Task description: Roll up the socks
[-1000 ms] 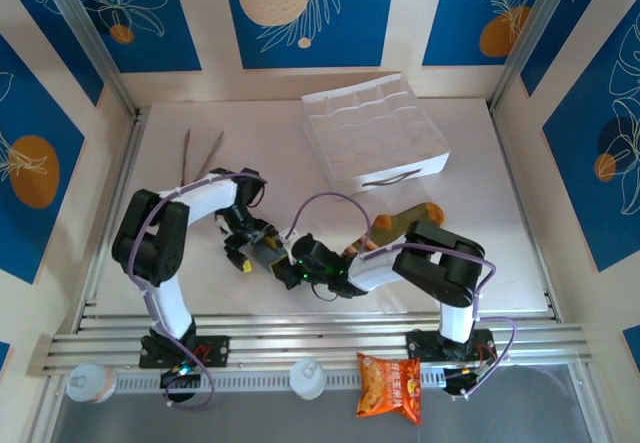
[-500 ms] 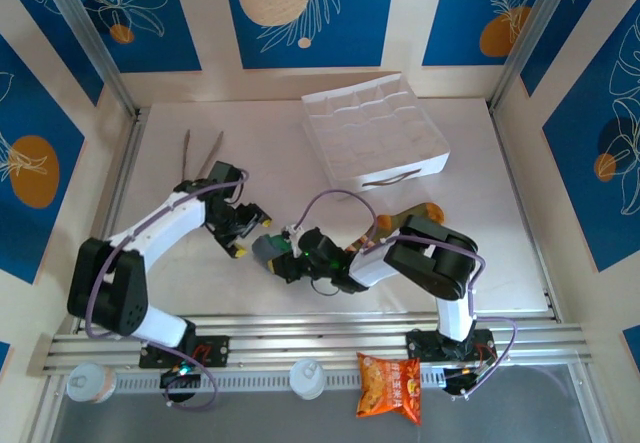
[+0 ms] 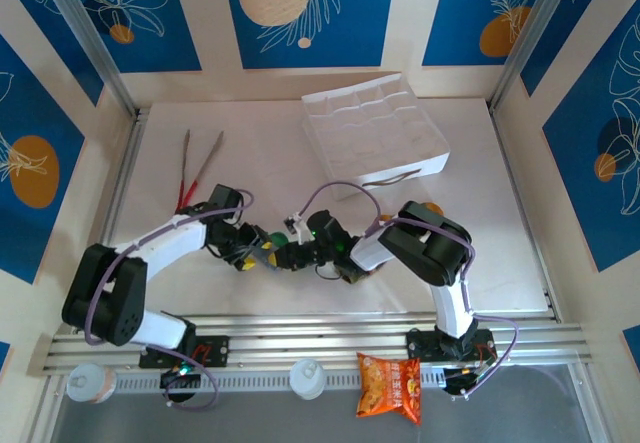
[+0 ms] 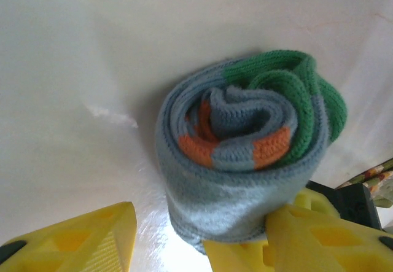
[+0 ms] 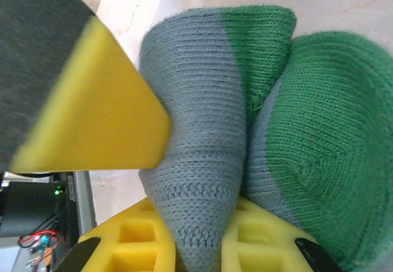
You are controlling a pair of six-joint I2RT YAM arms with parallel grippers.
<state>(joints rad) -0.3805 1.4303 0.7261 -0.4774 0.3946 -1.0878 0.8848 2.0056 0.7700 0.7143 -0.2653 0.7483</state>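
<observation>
The grey sock (image 4: 239, 161), with a green toe and orange band, is rolled into a tight coil on the white table (image 3: 250, 153). My right gripper (image 5: 196, 238) is shut on a grey fold of the roll (image 5: 196, 161), pinched between its yellow fingers (image 5: 132, 238). My left gripper (image 4: 202, 244) straddles the roll from the left side. Its right finger (image 4: 331, 235) touches the roll and its left finger (image 4: 80, 241) stands apart from it. In the top view both grippers meet at the roll (image 3: 270, 245). The olive-green sock (image 3: 432, 207) shows as a small tip behind my right arm.
A white divided box (image 3: 375, 128) stands at the back right. A pair of tongs (image 3: 198, 166) lies at the back left. An orange snack packet (image 3: 390, 386) rests on the front rail, beyond the table edge.
My left gripper has come in beside the roll and its jaws have narrowed. My right gripper has carried the roll a little left and back, its arm now covering most of the olive-green sock.
</observation>
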